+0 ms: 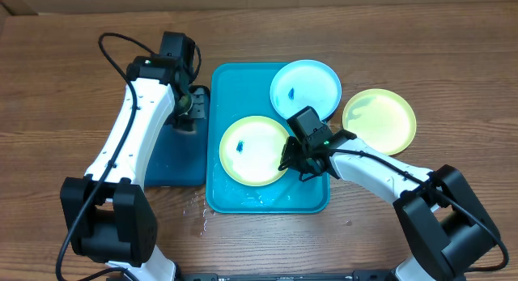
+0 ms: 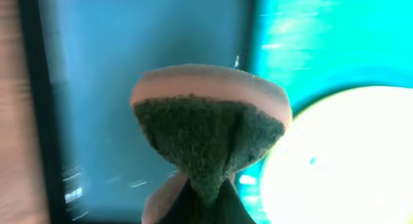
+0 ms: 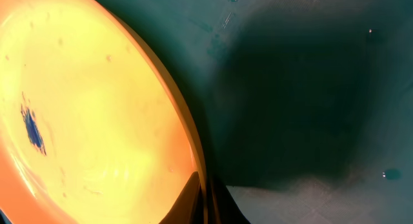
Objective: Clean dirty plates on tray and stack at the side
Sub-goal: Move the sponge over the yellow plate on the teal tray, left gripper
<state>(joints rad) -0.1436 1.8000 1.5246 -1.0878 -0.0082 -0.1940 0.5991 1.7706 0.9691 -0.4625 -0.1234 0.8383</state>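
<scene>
One yellow-green plate (image 1: 252,150), centre frame on the tray (image 1: 243,202), is pinched at its thin rim by the right gripper (image 1: 287,161); scrubbing force may pull it free. Jaws of the left gripper (image 1: 193,112) clamp the sponge (image 2: 210,130).

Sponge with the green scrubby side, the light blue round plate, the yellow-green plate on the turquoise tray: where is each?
green-faced sponge (image 2: 210,130): left wrist view, rough green face.
light blue round plastic plate (image 1: 312,83): overhead view, pale centre.
yellow-green round plastic plate (image 1: 255,151) on the turquoise tray (image 1: 235,78): overhead view, pale centre.
</scene>
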